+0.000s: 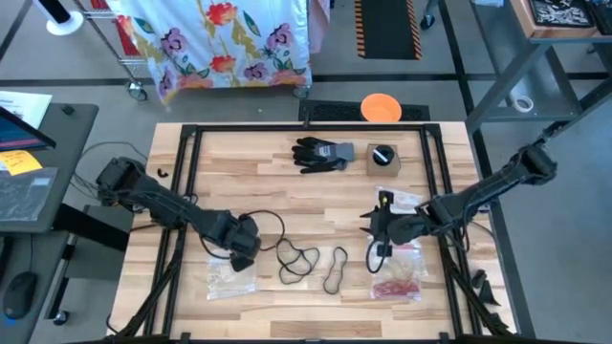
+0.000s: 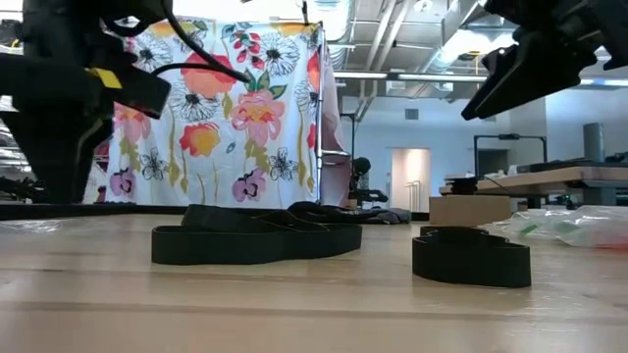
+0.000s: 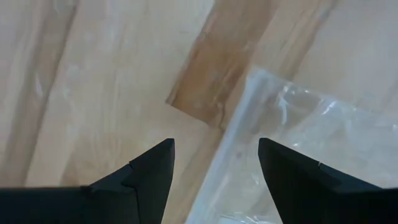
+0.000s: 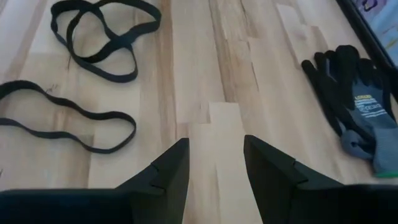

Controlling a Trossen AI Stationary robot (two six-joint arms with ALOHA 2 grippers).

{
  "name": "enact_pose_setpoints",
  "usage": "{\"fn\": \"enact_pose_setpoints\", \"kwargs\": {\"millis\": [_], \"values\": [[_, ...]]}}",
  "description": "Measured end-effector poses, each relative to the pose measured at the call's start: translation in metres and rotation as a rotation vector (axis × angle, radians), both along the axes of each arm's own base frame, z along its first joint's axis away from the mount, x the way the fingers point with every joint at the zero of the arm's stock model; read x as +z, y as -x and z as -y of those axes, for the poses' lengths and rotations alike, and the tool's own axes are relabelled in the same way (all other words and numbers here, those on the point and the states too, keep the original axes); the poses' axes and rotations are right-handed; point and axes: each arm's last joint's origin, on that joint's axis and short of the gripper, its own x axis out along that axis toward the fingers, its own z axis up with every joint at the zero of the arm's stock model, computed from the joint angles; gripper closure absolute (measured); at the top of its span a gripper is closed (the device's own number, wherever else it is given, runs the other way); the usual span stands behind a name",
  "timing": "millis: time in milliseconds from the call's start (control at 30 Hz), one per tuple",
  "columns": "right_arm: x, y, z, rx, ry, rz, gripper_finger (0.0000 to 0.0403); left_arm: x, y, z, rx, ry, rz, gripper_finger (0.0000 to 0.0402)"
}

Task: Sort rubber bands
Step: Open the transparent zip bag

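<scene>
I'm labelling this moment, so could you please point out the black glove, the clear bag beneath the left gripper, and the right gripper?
black glove [image 1: 323,153], high view, on its palm.
clear bag [image 3: 311,143], left wrist view, on its flat plastic face.
right gripper [image 4: 215,165], right wrist view, midway between its open fingertips.

Wooden table, rubber bands, glove, bags
</scene>
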Motion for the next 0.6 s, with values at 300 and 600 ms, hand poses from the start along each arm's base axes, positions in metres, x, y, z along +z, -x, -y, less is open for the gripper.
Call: {"fn": "enact_pose_setpoints", "kwargs": {"millis": [300, 600], "values": [[0.001, -0.005, 0.01, 0.015, 0.032, -0.006, 0.0253, -0.026, -0.004, 0.01, 0.023, -0.034, -0.093, 0.0171], [0.003, -0.009, 0.02, 0.003, 0.065, 0.003, 0.0253, -0.029, -0.022, 0.018, -0.087, -0.035, -0.102, 0.0332]]}}
